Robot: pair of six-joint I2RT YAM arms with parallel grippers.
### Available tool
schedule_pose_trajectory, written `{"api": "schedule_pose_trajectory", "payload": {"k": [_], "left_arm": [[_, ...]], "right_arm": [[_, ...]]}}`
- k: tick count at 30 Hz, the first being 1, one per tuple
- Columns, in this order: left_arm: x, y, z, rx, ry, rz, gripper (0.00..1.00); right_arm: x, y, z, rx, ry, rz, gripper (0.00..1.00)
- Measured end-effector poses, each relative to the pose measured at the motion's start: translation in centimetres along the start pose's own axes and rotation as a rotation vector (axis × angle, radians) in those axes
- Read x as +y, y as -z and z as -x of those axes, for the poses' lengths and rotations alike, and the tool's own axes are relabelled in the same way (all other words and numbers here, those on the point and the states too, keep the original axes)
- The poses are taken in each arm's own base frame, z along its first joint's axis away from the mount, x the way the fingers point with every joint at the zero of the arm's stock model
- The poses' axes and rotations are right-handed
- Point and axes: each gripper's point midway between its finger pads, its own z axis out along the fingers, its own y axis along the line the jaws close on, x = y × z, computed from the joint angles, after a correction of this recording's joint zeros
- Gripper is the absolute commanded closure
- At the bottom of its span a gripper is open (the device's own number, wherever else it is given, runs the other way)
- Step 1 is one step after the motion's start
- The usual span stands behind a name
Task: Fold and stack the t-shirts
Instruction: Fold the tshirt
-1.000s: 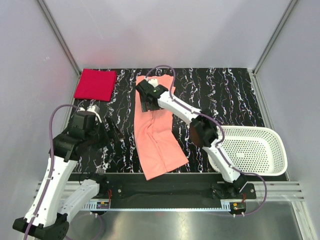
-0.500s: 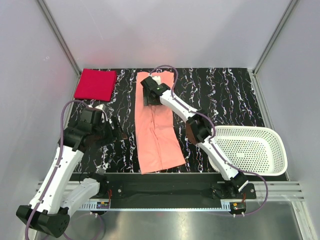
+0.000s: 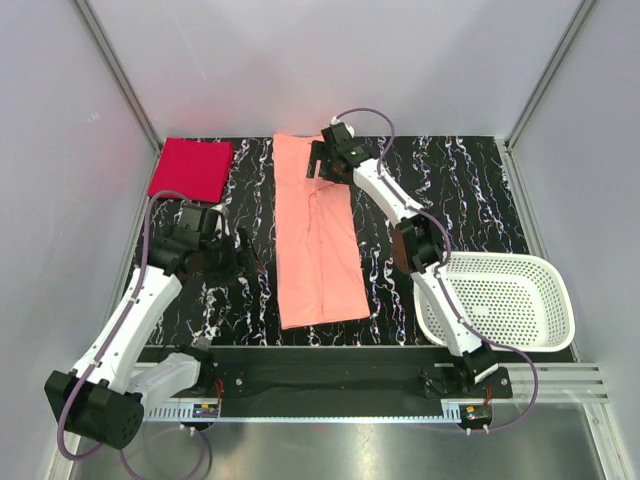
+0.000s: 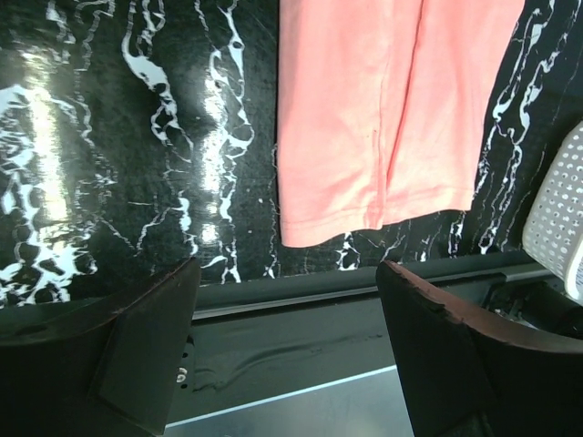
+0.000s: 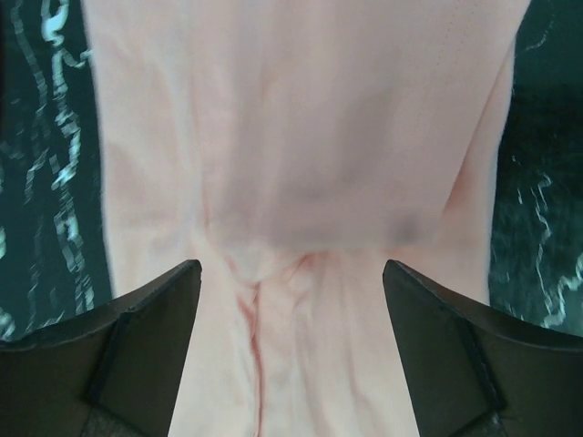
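The salmon t-shirt [image 3: 318, 240] lies flat as a long narrow strip down the middle of the table, from the far edge to near the front edge. My right gripper [image 3: 320, 168] hovers over its far end, open and empty; the right wrist view shows the wrinkled salmon cloth [image 5: 301, 109] between the spread jaws [image 5: 291, 273]. My left gripper [image 3: 246, 258] is open and empty over bare table, left of the strip; its wrist view shows the shirt's near hem [image 4: 383, 109] ahead of the jaws [image 4: 287, 273]. The red t-shirt [image 3: 190, 168] lies folded in a rectangle at the far left corner.
A white perforated basket [image 3: 505, 300] stands at the right front and also shows at the edge of the left wrist view [image 4: 557, 218]. The table's black front rail [image 4: 301, 300] is just below the left gripper. Grey walls close in the back and sides.
My right gripper moved toward the far edge and to the right. The salmon shirt was drawn out straight, its near end swinging from skewed to square. My left arm moved down and slightly right toward the shirt.
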Motion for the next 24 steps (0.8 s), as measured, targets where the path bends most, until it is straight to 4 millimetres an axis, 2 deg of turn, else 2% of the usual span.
{"api": "schedule_pose_trajectory", "payload": {"k": [2,5,8,10,11,13,14,17,18,19,21,24], "left_arm": [[-0.5,-0.5,-0.1,0.024,0.011,-0.021,0.18],[-1.0,-1.6,-0.9,0.057,0.040,-0.055,0.20],[-0.9,-2.9,-2.9,0.116,0.067,-0.060,0.22],[-0.8,-3.4,-4.0,0.148,0.081,-0.060,0.24],[-0.9,-3.8,-4.5,0.160,0.091,-0.064,0.24],[-0.7,-4.7,-5.3,0.180,0.123,-0.072,0.26],[-0.5,-5.1,-5.8,0.192,0.140,-0.071,0.27],[0.2,-6.0,-6.9,0.215,0.186,-0.055,0.27],[0.3,-6.2,-7.1,0.218,0.200,-0.052,0.27],[0.4,-6.5,-7.3,0.216,0.212,-0.056,0.27],[0.4,-7.0,-7.7,0.216,0.239,-0.072,0.27],[0.9,-8.2,-9.0,0.239,0.284,-0.076,0.27]], "right_arm": [[0.5,2.3,0.7,0.018,0.003,0.009,0.11],[0.9,7.5,2.1,0.035,0.025,0.006,0.11],[0.5,14.6,2.8,0.049,0.054,0.000,0.14],[-0.4,19.4,1.9,0.059,0.066,0.008,0.16],[-0.9,21.1,1.1,0.071,0.069,0.011,0.16],[-2.4,24.9,-1.6,0.098,0.072,0.026,0.17],[-3.2,26.1,-3.1,0.119,0.072,0.029,0.18],[-4.9,27.9,-7.8,0.204,0.066,0.059,0.21],[-5.4,27.9,-9.6,0.237,0.059,0.072,0.22],[-6.1,27.9,-11.7,0.288,0.052,0.073,0.28],[-7.2,27.5,-15.5,0.382,0.035,0.086,0.30],[-8.6,27.3,-19.9,0.501,0.015,0.091,0.35]]}}
